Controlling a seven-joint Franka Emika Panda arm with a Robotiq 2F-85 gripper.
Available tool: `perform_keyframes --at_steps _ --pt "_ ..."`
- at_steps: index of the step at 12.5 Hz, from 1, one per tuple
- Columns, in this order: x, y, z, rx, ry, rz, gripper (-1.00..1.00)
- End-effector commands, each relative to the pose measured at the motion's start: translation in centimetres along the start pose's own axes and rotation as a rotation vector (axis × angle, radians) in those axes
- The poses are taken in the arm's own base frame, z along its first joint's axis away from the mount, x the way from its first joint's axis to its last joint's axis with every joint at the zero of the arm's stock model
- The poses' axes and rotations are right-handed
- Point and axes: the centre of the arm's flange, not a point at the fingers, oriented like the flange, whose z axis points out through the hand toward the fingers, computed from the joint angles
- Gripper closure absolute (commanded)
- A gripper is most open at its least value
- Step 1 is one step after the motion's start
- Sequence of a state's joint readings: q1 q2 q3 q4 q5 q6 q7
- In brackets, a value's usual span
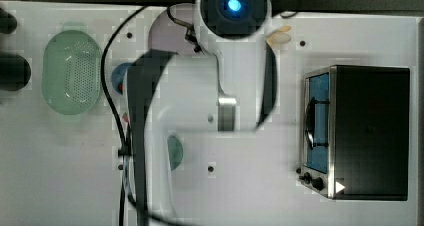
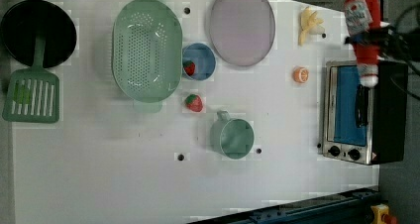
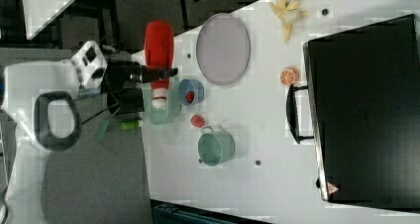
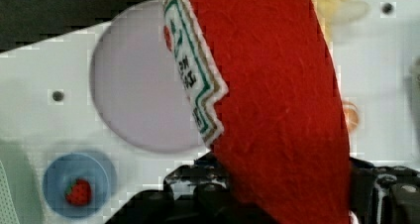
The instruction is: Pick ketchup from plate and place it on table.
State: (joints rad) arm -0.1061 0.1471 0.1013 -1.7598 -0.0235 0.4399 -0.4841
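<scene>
Fuzzy red felt ketchup (image 3: 158, 60) pinched in black claw (image 3: 157, 74), above smooth round plate (image 3: 223, 48).

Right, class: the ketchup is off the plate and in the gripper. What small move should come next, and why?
Probably carry the ketchup sideways to bare table and lower it. The gripper holds it in the air, the plate is already bare, and a bowl, strawberry and cup crowd nearby.

White table (image 2: 99, 174) with dark screw holes. On it sat lilac plate (image 2: 241, 25), bare; green colander (image 2: 146, 49); blue bowl (image 2: 199, 61) beside colander; strawberry (image 2: 194, 103); green mug (image 2: 232, 137); orange slice (image 2: 300, 75); banana (image 2: 310, 24); toaster oven (image 2: 364, 112); black pan (image 2: 38, 33); green spatula (image 2: 31, 92).
</scene>
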Motion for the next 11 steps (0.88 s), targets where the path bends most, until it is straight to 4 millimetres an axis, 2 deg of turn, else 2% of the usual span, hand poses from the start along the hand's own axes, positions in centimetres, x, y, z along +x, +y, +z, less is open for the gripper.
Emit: perform_keyframes --at_steps 1,3,5,7,9,11 --pt "-2.2 5.0 3.8 -0.043 -0.107 0.053 -0.24" --pt "-4.3 6.6 4.6 -0.055 -0.131 0.075 -0.24" --pt "-6.2 7.9 6.5 -0.061 -0.151 0.092 -0.24" --pt "-7.7 9.0 9.2 -0.061 -0.149 0.109 -0.24" --pt "-9.2 9.0 12.1 -0.056 -0.114 0.155 -0.24" --pt "-11.8 8.5 15.6 -0.064 -0.128 0.222 -0.24"
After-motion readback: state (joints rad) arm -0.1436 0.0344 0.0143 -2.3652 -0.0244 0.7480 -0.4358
